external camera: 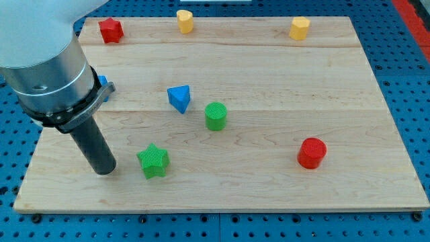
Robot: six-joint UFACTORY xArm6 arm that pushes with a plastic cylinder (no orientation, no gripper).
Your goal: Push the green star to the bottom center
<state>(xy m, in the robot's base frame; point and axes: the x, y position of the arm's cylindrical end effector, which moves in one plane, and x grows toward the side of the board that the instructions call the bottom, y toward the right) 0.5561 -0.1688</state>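
The green star (153,161) lies on the wooden board (269,195) near the view's bottom, left of centre. My tip (104,169) rests on the board to the star's left, with a gap between them. The arm's large body covers the board's upper left part.
A green cylinder (216,115) and a blue triangular block (179,98) sit above and right of the star. A red cylinder (312,152) is at the right. A red star (111,30) and two yellow blocks (185,21) (299,28) line the top edge. A blue block (102,83) peeks from behind the arm.
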